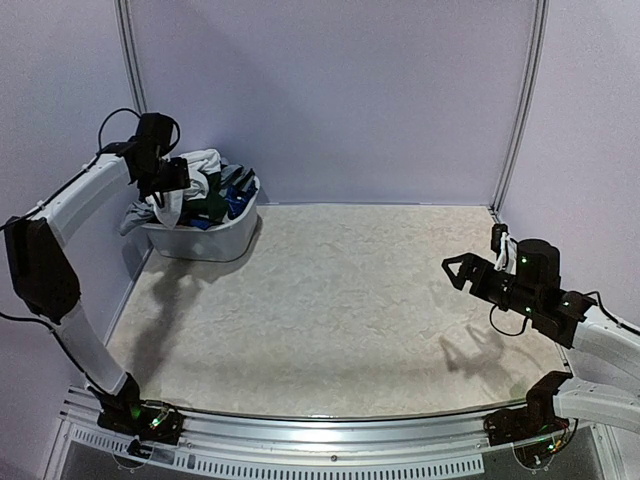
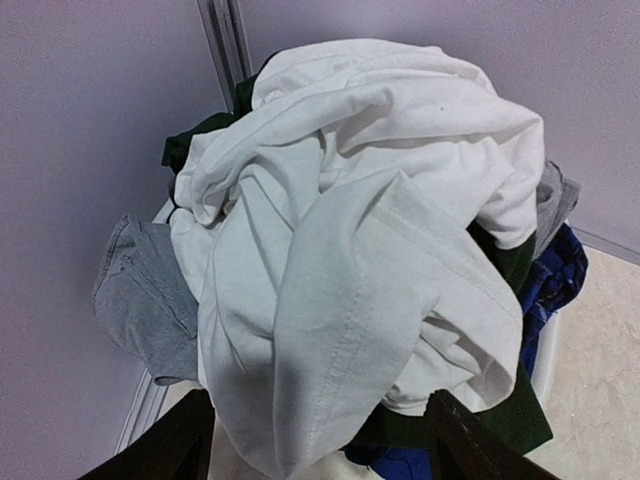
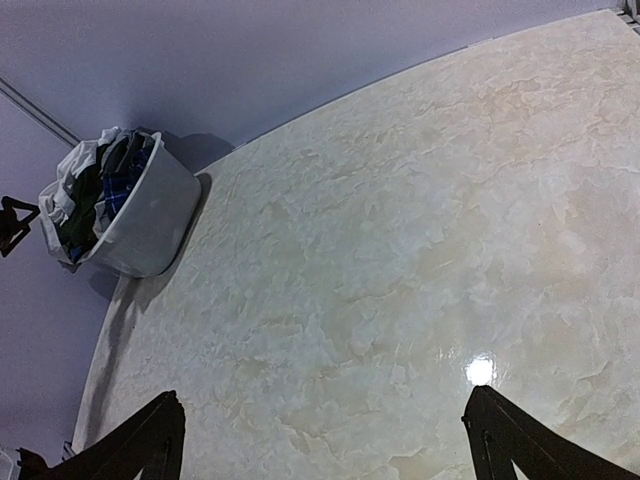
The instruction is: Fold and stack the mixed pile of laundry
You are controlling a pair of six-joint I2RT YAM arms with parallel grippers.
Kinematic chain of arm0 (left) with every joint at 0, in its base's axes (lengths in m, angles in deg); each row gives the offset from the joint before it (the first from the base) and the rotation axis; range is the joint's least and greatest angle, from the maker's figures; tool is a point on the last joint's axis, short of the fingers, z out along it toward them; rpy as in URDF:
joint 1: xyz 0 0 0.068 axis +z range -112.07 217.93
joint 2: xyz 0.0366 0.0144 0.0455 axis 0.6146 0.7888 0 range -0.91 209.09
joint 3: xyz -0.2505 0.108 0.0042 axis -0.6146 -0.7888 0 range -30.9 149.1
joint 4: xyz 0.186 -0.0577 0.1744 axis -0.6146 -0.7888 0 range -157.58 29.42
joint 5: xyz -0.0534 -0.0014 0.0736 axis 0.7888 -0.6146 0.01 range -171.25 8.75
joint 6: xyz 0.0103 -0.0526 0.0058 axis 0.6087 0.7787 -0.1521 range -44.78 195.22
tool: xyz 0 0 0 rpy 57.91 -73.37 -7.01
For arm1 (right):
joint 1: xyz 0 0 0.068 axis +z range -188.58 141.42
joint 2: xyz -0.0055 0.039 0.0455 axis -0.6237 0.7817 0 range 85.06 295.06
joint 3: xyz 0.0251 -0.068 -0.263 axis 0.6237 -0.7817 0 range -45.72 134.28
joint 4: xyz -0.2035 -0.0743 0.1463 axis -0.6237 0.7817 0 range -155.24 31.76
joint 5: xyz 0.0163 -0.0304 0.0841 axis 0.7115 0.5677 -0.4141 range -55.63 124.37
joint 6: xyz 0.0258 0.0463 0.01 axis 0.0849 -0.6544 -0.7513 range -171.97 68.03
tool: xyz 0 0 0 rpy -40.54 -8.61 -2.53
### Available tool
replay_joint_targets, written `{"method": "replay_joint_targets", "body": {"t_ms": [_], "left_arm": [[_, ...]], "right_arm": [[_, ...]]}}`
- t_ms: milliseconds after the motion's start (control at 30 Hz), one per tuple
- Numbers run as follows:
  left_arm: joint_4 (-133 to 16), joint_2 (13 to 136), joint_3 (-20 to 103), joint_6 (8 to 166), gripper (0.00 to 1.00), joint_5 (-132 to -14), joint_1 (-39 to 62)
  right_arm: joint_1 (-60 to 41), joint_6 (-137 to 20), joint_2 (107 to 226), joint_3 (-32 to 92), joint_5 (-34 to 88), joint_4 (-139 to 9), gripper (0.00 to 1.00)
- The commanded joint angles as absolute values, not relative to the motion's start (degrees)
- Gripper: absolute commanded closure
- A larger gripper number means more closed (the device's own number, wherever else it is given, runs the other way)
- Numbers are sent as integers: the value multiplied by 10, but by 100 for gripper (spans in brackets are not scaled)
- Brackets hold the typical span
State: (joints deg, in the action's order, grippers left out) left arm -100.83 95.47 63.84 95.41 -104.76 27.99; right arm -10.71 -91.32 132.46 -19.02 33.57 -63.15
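The mixed laundry pile (image 1: 207, 188) is heaped in a white basket (image 1: 218, 240) at the table's far left corner. Close up, a crumpled white T-shirt (image 2: 350, 230) lies on top, with dark green cloth (image 2: 522, 420) under it, a grey piece (image 2: 145, 300) hanging over the left rim and blue plaid (image 2: 556, 278) on the right. My left gripper (image 2: 320, 445) is down at the pile, open, its dark fingers (image 2: 170, 450) standing either side of a hanging white fold. My right gripper (image 1: 456, 272) hovers open over the right side of the table, far from the pile (image 3: 92, 188), nothing between its fingers (image 3: 150, 440).
The basket (image 3: 150, 225) stands close to the back and left walls. The beige marbled tabletop (image 1: 330, 310) stretches from the basket to the right arm. A metal rail (image 1: 320, 430) runs along the near edge, where both arm bases sit.
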Motion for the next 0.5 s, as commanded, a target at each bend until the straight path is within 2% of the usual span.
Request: {"method": "replay_joint_targets", "body": {"t_ms": [0,100,233,467], "left_arm": [[-1024,954,656,964,26,-1021,284],[-1027,957,659,963,27,-1024,284],[-1022,968,659,963,37,-1020,287],[-1023,999,680,962,39,-1021,291]], "right_arm": [[-102,-911,1313,-198,326,-631,1],[-101,-912,1309,-199,322,-631,1],[-101,-913,1304,-199,319,-632,1],[-101,-913,1302,-200,316,-635,1]]}}
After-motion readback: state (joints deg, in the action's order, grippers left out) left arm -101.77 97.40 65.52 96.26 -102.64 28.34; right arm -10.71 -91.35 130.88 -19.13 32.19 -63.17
